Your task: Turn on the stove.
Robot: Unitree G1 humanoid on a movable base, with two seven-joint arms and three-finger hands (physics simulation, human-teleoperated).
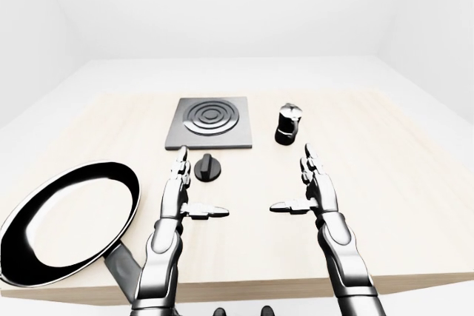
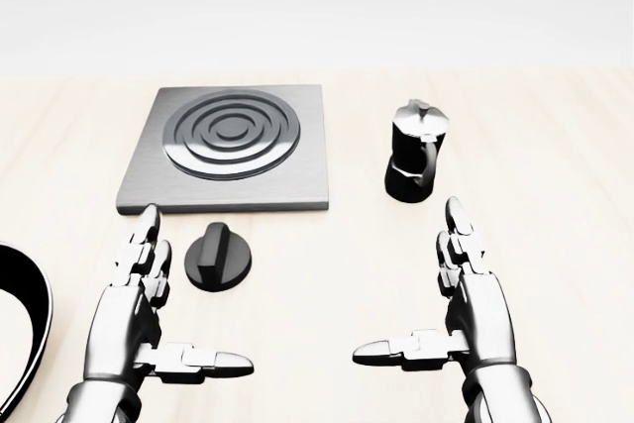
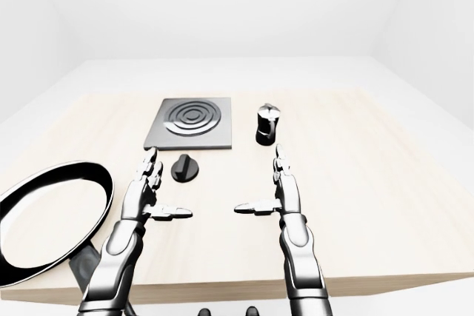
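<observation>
Stove (image 2: 230,146) control is what matters: a black round knob (image 2: 218,257) with a raised ridge sits on the pale wood table (image 2: 327,274), just below the stove's bottom edge in the head view.

Nearest the camera, both metal hands hover above the table, holding nothing. The left hand (image 2: 139,309) is spread, fingers pointing up the picture, thumb stretched inward. Its fingertips lie just beside the knob's left edge; contact cannot be told. The right hand (image 2: 461,309) mirrors it, spread and empty, well apart from the knob.

At the far left edge curves the rim of a black pan (image 1: 63,223), seen whole in the left-eye view.

Beyond the hands lies the knob, then the stove, a flat grey square slab with dark rings. To its right stands a small black and silver pot (image 2: 414,151), upright, apart from the stove.

The step in hand looks like reaching for the knob. To do it well, the left hand should probably shift right until it is over the knob, lower, close fingers and thumb on opposite sides of the ridge, then twist, keeping clear of the pan.
</observation>
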